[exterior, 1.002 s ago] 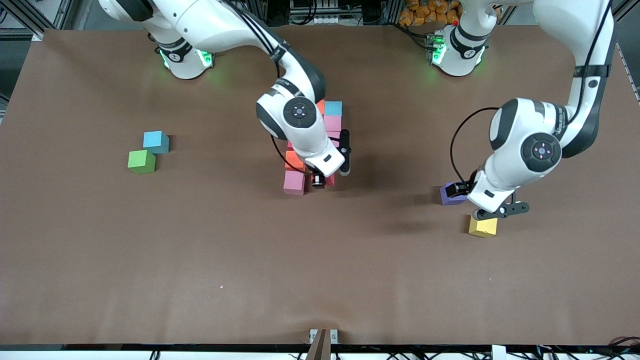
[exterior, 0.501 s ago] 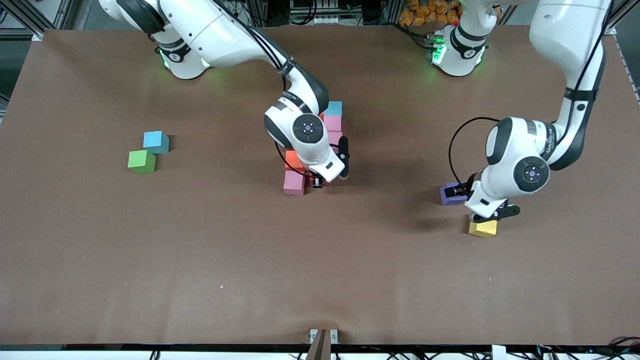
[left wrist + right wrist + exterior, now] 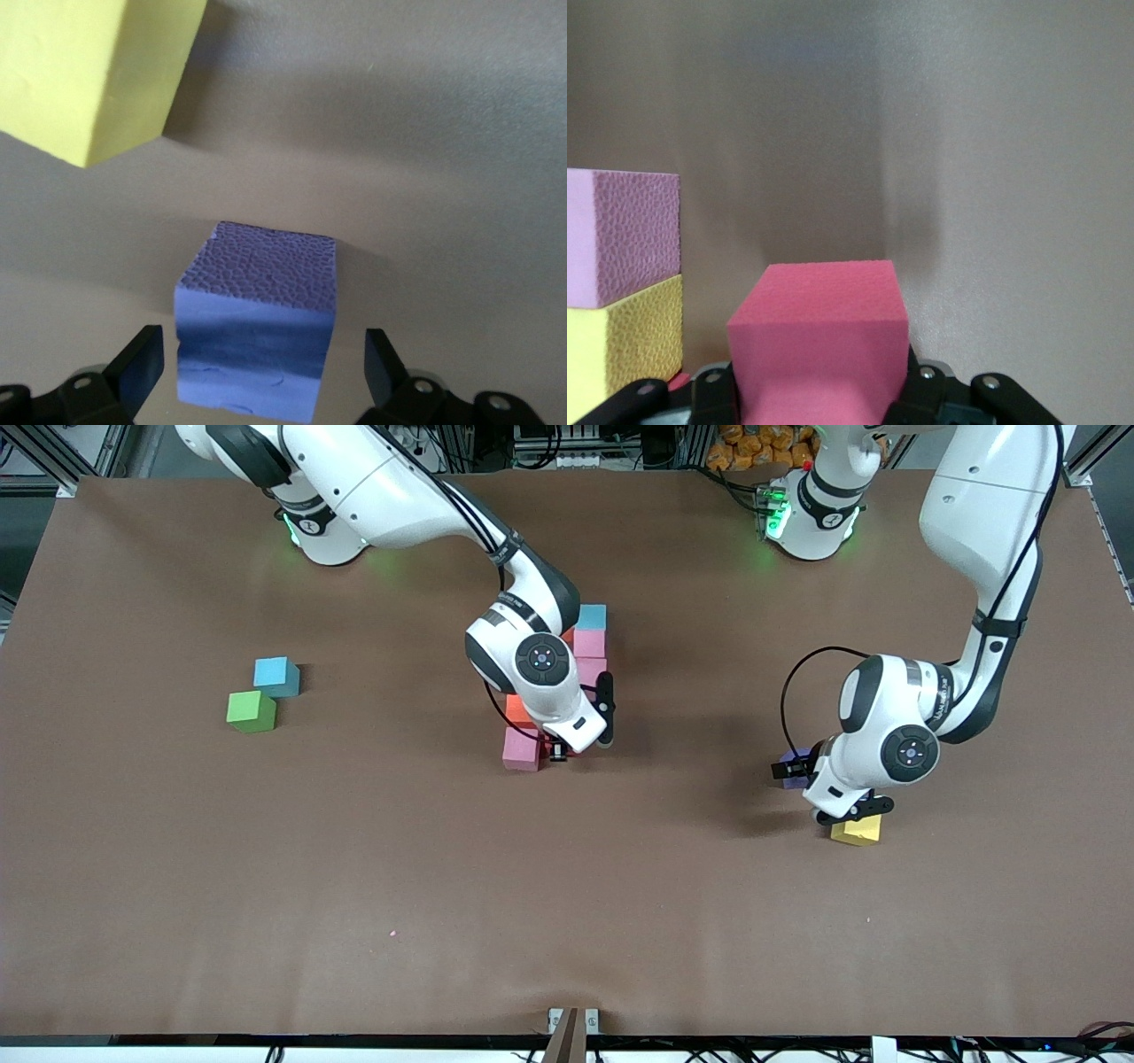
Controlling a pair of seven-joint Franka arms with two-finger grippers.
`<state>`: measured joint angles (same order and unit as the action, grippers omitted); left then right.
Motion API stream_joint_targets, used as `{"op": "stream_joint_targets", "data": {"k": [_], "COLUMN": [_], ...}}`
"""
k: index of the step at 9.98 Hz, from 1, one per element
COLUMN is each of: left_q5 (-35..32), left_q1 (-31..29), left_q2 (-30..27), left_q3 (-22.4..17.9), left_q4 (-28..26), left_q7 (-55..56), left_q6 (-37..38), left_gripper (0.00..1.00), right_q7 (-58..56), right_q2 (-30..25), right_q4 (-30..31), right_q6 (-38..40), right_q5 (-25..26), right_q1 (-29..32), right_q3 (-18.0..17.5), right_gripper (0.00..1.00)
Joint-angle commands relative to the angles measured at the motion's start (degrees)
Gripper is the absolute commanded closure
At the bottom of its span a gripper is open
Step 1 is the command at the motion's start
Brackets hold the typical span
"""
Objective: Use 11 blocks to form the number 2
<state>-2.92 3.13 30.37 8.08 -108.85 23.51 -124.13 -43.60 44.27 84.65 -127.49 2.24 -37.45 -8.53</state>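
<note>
In the middle of the table stands a cluster of blocks: light blue (image 3: 591, 616), pink (image 3: 589, 642), orange (image 3: 517, 710) and, nearest the front camera, pink (image 3: 521, 749). My right gripper (image 3: 560, 751) is low beside that nearest pink block, shut on a red block (image 3: 819, 332). The right wrist view also shows the pink block (image 3: 622, 235) and an orange-yellow one (image 3: 622, 345) beside it. Toward the left arm's end, my left gripper (image 3: 796, 771) stands open around a purple block (image 3: 257, 305), one finger (image 3: 142, 359) on each side, apart from it. A yellow block (image 3: 857, 831) lies just nearer.
A second light blue block (image 3: 276, 676) and a green cube (image 3: 251, 711) touch each other toward the right arm's end. The brown table (image 3: 354, 886) stretches wide on the nearer side of all the blocks.
The left arm has come down and drawn in, bringing its open gripper around the purple block. The right gripper has lowered slightly with the red block beside the pink one.
</note>
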Motion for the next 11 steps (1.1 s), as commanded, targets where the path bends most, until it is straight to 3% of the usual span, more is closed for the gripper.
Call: {"op": "stream_joint_targets", "data": {"k": [1,3,5,7,11], "left_q5": [0.29,0.2,0.2,0.29,0.9], "left_q1": [-0.31,-0.4,-0.4,-0.49,0.3], "left_q2": [0.91,1.01,1.01,0.92,0.83], "left_q3": [0.36,0.45,0.36,0.36,1.23], "left_q4": [0.57,0.57,0.74,1.7,3.64], "left_q7": [-1.28,-1.28,-1.28,-1.19,5.37], "left_q6": [-0.14,-0.14,-0.06,0.12,0.91], "left_gripper": [0.0,0.03,0.37,0.58,0.61], "right_q7": [-0.61,-0.7,-0.96,-1.31,-0.61], "right_q2": [0.64,1.26,2.13,2.05,2.05], "right_q4": [-0.46,-0.46,-0.54,-0.54,-0.46], "right_q6": [-0.65,-3.37,-3.47,-3.03,-2.85], "right_q5": [-0.92,-0.75,-0.22,-0.3,-0.31], "right_q1": [1.58,1.76,1.5,1.15,0.62], "right_q3": [-0.43,-0.43,-0.17,0.62,0.8], "right_gripper": [0.72,0.72,0.71,0.71,0.7]}}
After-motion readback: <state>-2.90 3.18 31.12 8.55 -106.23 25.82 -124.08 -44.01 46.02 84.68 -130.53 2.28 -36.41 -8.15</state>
